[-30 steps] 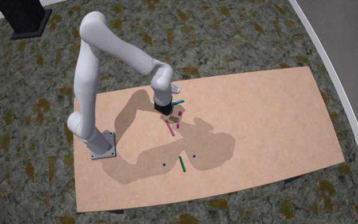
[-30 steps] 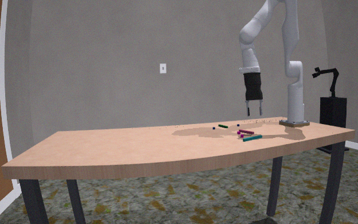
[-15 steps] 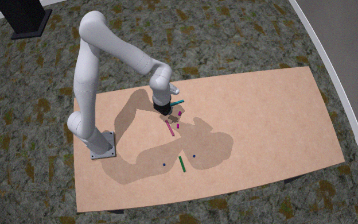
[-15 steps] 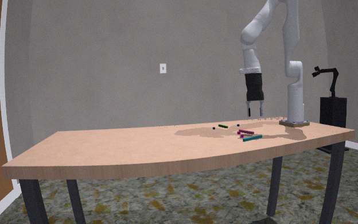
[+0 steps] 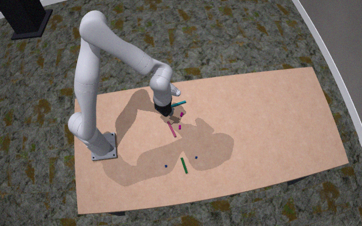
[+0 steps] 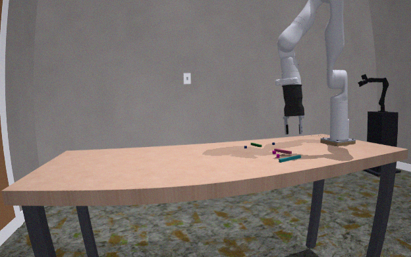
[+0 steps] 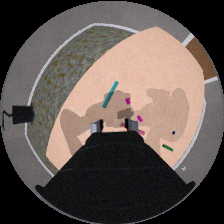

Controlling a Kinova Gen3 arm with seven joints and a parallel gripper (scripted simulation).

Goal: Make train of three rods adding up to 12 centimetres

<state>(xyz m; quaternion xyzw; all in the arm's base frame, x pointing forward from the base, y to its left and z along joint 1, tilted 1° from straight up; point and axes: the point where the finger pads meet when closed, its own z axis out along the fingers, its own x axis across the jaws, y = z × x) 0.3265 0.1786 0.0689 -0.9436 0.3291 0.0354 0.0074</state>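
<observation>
My gripper (image 6: 293, 129) is open and empty, and hangs well above the table over the cluster of rods; it also shows in the top view (image 5: 166, 111) and the wrist view (image 7: 116, 125). A turquoise rod (image 5: 178, 104) (image 6: 290, 158) (image 7: 110, 94) lies just beyond it. Two short magenta rods (image 5: 181, 114) (image 5: 180, 127) lie close by, also in the wrist view (image 7: 128, 101) (image 7: 140, 118). A longer pink rod (image 5: 171, 129) (image 6: 282, 151) lies beside them. A green rod (image 5: 184, 165) (image 6: 255, 144) (image 7: 167, 147) lies farther off, with a blue cube on each side (image 5: 166, 166) (image 5: 196, 157).
The arm's base plate (image 5: 104, 149) is bolted at the table's left side. A black stand (image 6: 382, 126) is beyond the table near the base. The table's right half holds no rods.
</observation>
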